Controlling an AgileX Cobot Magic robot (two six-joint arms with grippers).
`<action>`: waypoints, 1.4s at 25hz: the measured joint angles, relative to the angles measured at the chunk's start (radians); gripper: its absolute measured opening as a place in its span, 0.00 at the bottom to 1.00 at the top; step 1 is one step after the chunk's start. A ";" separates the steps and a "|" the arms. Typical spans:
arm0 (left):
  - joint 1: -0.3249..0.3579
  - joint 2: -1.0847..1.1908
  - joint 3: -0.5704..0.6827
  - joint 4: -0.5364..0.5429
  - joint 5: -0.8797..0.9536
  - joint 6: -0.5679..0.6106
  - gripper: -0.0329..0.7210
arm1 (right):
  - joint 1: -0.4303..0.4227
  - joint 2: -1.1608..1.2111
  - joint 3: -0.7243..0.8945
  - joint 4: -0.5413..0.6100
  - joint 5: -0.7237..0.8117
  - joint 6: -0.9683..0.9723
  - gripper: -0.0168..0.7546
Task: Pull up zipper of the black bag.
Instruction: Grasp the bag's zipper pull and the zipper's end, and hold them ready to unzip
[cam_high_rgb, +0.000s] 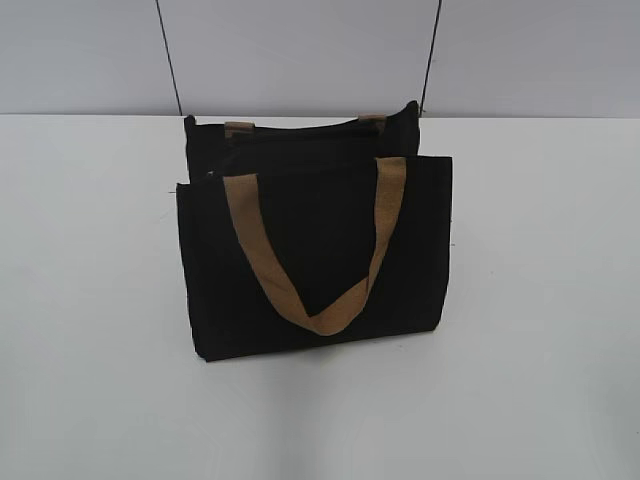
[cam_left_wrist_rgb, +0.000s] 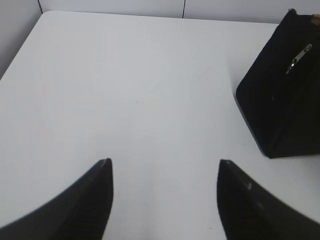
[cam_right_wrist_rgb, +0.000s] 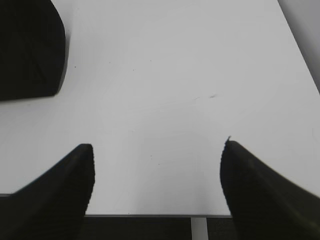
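The black bag (cam_high_rgb: 315, 255) stands upright mid-table in the exterior view, its top gaping open. One tan strap (cam_high_rgb: 315, 250) hangs down its front; the other shows only as stubs at the back rim. The zipper's silver pull tab (cam_left_wrist_rgb: 298, 57) hangs on the bag's end panel (cam_left_wrist_rgb: 280, 105) at the right of the left wrist view. My left gripper (cam_left_wrist_rgb: 165, 162) is open and empty over bare table, well left of the bag. My right gripper (cam_right_wrist_rgb: 157, 145) is open and empty near the table's front edge; a corner of the bag (cam_right_wrist_rgb: 30, 47) shows at its upper left. Neither gripper shows in the exterior view.
The white table (cam_high_rgb: 90, 300) spreads to both sides of the bag. Its front edge (cam_right_wrist_rgb: 150, 215) lies just below my right gripper. A grey panelled wall (cam_high_rgb: 300, 50) stands behind the table.
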 joint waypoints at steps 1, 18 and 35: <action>0.000 0.000 0.000 0.000 0.000 0.000 0.69 | 0.000 0.000 0.000 0.000 0.000 0.000 0.79; 0.000 0.000 0.000 -0.005 0.000 0.000 0.69 | 0.000 0.000 0.000 0.000 0.000 0.000 0.79; 0.000 0.097 0.049 -0.067 -0.630 0.105 0.68 | 0.000 0.000 0.000 0.000 0.000 0.000 0.79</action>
